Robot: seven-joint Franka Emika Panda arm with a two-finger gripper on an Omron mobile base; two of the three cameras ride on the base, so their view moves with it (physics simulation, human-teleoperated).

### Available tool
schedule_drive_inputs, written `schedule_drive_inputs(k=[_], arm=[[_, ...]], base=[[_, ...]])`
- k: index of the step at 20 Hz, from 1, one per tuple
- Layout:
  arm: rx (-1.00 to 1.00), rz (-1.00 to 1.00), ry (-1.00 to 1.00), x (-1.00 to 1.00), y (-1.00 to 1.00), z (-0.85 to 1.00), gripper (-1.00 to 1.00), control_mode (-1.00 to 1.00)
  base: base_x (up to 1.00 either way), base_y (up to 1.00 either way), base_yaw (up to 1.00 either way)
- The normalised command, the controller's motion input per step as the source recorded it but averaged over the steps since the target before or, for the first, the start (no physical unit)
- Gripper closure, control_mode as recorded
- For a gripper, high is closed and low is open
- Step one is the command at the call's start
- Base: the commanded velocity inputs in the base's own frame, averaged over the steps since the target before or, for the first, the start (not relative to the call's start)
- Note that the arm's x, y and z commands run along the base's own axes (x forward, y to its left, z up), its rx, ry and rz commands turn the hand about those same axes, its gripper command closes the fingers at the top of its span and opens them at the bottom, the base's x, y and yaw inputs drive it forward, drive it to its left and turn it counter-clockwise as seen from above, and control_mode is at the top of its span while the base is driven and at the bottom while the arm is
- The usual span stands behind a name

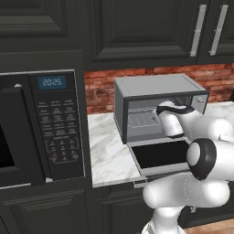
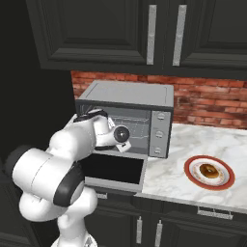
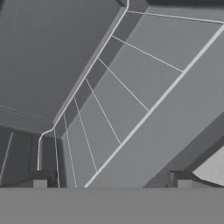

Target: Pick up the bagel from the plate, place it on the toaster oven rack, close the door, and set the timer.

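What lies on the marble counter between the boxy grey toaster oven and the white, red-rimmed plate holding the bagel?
Nothing: in the right base view, bare marble counter separates the boxy grey toaster oven from the red-rimmed white plate with its golden-brown bagel.

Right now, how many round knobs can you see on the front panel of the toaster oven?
3, in a vertical column on the right panel of the toaster oven: top knob, middle knob, bottom knob. None seems hidden in the right base view.

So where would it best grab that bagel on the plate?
Probably from straight above, fingers astride one side of the ring or across it whole. The bagel lies flat on the plate, with open counter around it, so nothing blocks a top-down reach.
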Motion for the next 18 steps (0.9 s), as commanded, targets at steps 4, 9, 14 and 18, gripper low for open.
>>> schedule_drive_inputs(k=[4,9,14,18], arm=[[0.03,-0.07,0.00,0.22,0.00,-0.18,-1.00,-1.00],[0.01,-0.07,0.00,0.21,0.00,-0.24,-1.00,-1.00],[0.00,-0.07,0.00,0.25,-0.01,-0.18,-1.00,-1.00],[0.00,-0.06,0.00,0.24,-0.04,-0.16,-1.00,-1.00]], base=[[0.00,0.00,0.00],[0.00,0.00,0.00],[0.00,0.00,0.00],[0.00,0.00,0.00]])
